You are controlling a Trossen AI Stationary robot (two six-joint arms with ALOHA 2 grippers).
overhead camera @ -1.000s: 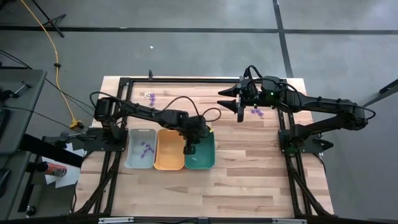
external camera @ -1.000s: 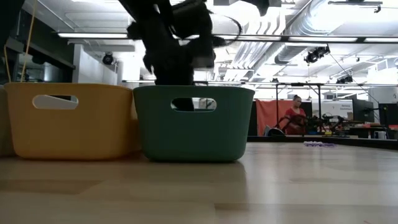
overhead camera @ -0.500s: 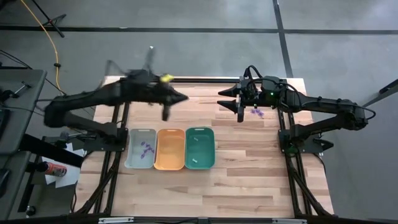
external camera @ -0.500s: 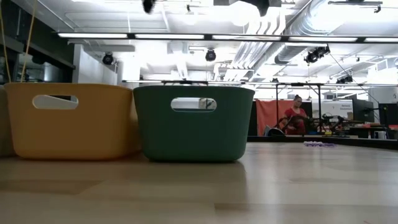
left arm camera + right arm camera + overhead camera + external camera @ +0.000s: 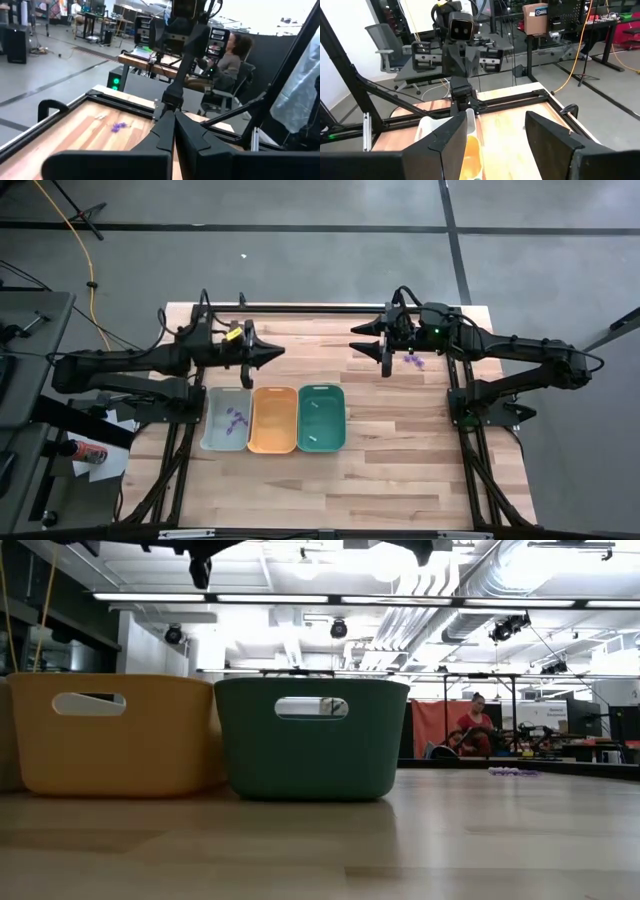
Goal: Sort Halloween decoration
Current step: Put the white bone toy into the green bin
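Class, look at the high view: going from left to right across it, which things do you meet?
Left end effector → grey tray → orange tray → teal tray → right end effector → purple pieces.

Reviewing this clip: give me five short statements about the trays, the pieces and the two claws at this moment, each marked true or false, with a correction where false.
1. Three trays sit side by side: grey tray, orange tray, teal tray. True.
2. The purple pieces lie in the orange tray. False: they lie in the grey tray.
3. The left claw is shut. True.
4. The right claw is shut on a white piece. False: it is open and holds nothing.
5. More purple pieces lie loose on the table near the right arm. True.
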